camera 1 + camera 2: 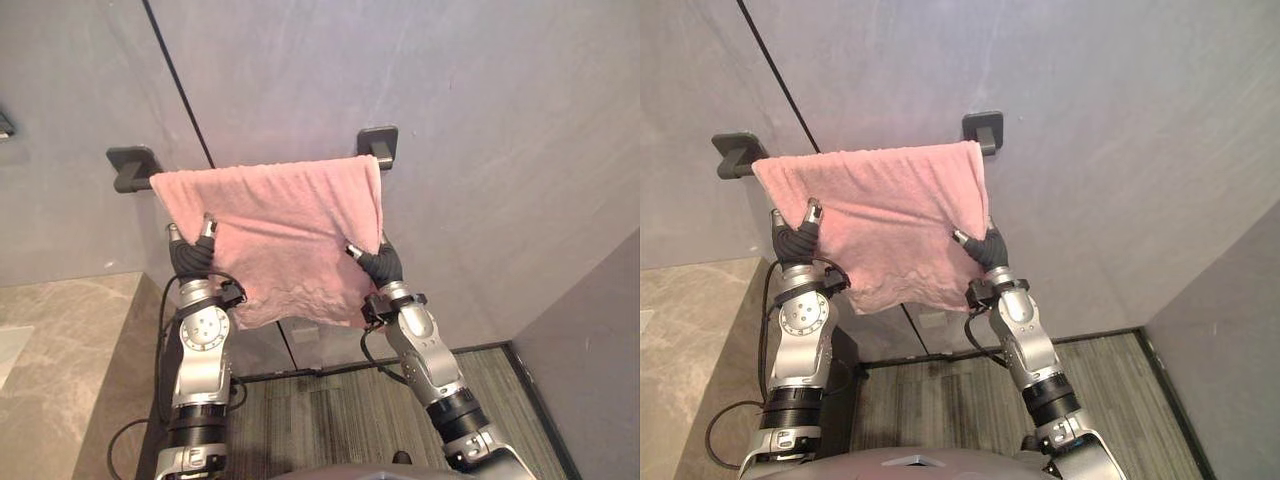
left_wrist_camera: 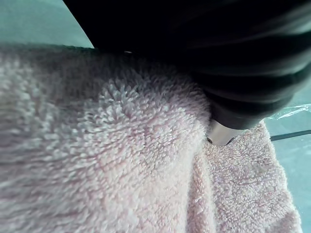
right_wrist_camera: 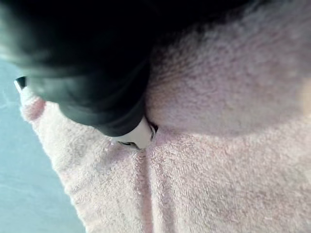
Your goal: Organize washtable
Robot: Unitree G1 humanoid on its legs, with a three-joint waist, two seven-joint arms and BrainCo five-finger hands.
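A pink towel point(image 1: 280, 220) hangs over a rail on the grey wall point(image 1: 480, 120), held up between two dark brackets, one at its left end point(image 1: 133, 165) and one at its right end point(image 1: 379, 143). The cloth is spread wide along the rail, its top edge fairly level. Its lower edge is uneven and hangs above the striped floor point(image 1: 330, 400).

Both arms are raised to the towel. The left hand point(image 1: 190, 255) is up against the towel's lower left part, near the left side edge. The right hand point(image 1: 378, 265) is about halfway down the right side, where the side edge of the cloth folds in over it. In each wrist view the hand's dark ribbed cover lies right against the fluffy pink pile, which creases where the hand meets it. Both hands are clamped on the cloth.

Down at the left, the beige marble table point(image 1: 60, 340) runs along the wall, below the towel and apart from it.
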